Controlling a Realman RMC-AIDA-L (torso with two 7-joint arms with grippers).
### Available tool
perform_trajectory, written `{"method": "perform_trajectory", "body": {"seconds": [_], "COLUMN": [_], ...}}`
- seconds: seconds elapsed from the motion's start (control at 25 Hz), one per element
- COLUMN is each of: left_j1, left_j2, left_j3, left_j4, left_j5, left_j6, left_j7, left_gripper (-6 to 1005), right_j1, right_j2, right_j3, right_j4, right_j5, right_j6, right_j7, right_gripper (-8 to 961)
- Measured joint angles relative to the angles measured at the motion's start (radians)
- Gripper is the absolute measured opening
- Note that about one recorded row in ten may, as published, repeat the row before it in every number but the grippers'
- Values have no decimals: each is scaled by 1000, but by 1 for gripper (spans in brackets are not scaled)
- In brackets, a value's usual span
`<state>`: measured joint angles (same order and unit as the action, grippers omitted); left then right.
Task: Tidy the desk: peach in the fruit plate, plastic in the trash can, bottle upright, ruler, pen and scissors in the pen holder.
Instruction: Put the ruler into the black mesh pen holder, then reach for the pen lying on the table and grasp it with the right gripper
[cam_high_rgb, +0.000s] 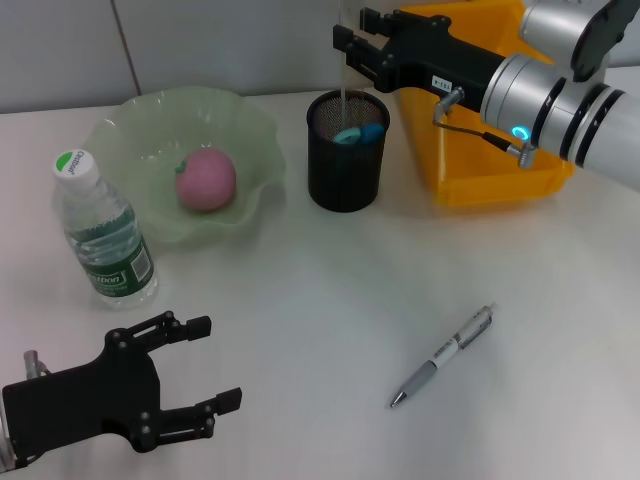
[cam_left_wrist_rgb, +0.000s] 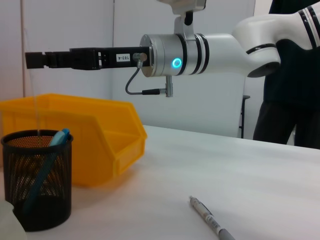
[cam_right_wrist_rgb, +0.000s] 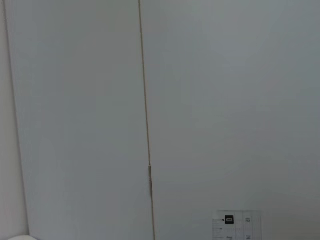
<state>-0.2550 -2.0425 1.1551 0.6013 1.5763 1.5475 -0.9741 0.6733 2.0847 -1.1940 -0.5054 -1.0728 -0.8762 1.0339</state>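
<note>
A: Nearest us, the left pincer (cam_high_rgb: 205, 365) hovers low over the white worktop (cam_high_rgb: 330, 300), black fingers spread apart, holding nothing.

B: Beyond it the clear bottle (cam_high_rgb: 103, 232) stands upright, ribbed plastic, green label. The pen (cam_high_rgb: 444, 355), slim and grey with a rubbery grip, lies flat out in the open.

A: Farther back, the fuzzy pink peach (cam_high_rgb: 206, 179) sits in the wavy translucent green plate (cam_high_rgb: 130, 130).

B: The action's at the black mesh pen holder (cam_high_rgb: 346, 165). The right pincer (cam_high_rgb: 345, 42) is above it, apparently pinching the clear ruler (cam_high_rgb: 344, 90), a thin rigid strip hanging straight down, its lower end already inside, next to something blue.

A: I'd keep it vertical, clear of the rim, and release gently. The yellow bin (cam_high_rgb: 490, 150) sits behind.
</note>
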Motion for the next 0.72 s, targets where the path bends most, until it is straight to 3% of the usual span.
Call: {"method": "perform_trajectory", "body": {"seconds": [0.36,0.56,0.72], "left_j1": [0,0,0], "left_j2": [5,5,5], "left_j3": [-14,-27,-28], "left_j4": [-3,0,-1], "left_j5": [-1,3,4], "left_j6": [13,20,23], "left_j7": [0,0,0], "left_gripper": [843,843,843], "right_j1": [-10,-12,-29], "right_j2": [0,0,0], "right_j3": [1,1,0], "right_j4": [-4,-8,-10], "right_j5": [16,21,101], "right_j6": [-16,-29,-52], "right_j7": [-13,-15,-15], "right_gripper": [433,621,622]}}
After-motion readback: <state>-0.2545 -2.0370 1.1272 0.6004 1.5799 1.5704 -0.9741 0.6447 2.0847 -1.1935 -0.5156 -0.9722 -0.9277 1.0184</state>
